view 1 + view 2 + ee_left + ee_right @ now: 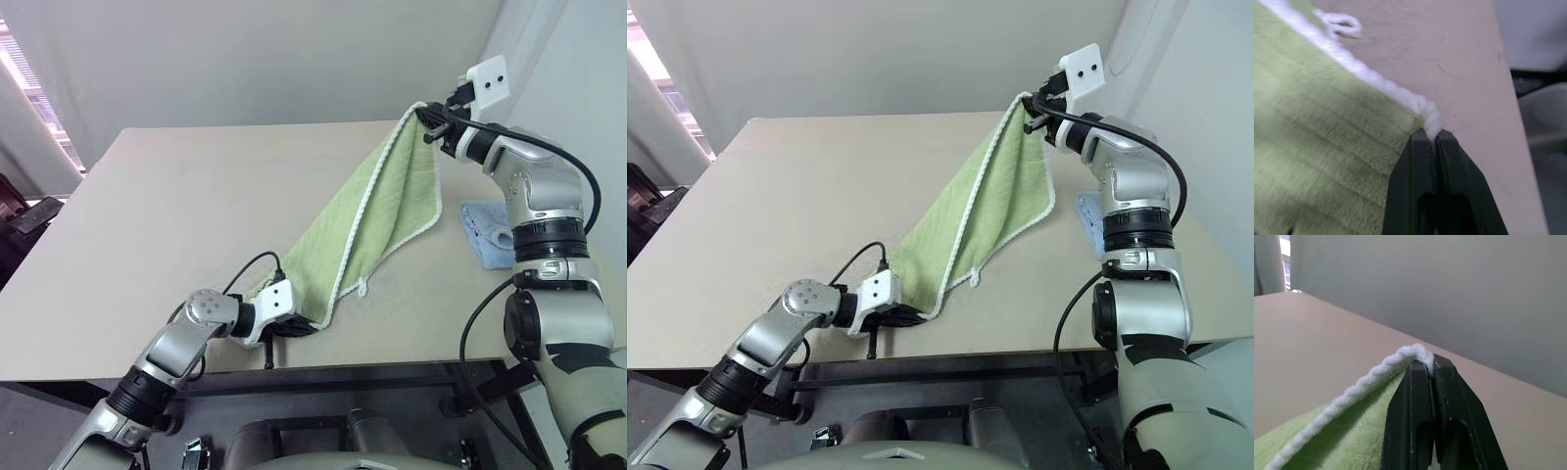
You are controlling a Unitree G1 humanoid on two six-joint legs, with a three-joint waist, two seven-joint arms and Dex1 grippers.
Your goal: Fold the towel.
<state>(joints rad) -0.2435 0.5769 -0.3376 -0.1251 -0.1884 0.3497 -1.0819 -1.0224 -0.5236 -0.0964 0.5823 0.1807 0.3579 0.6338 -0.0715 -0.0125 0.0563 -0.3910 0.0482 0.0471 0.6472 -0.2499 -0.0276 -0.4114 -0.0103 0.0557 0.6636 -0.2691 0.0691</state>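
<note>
The light green towel (370,227) with white edging hangs stretched between my two grippers, from high at the back right down to the table's near edge. My right gripper (427,116) is shut on its upper corner, held well above the table (167,215). Low at the front edge, my left gripper (306,327) is shut on the towel's lower corner; the left wrist view shows the white edging (1431,117) pinched between the black fingers (1418,186). In the right wrist view the towel's white corner (1418,352) sits clamped at my right gripper's tips (1431,363).
A smaller light blue cloth (485,231) lies on the table at the right, behind my right arm. A dark object (35,213) sits off the table's left edge. A pale wall stands behind the table.
</note>
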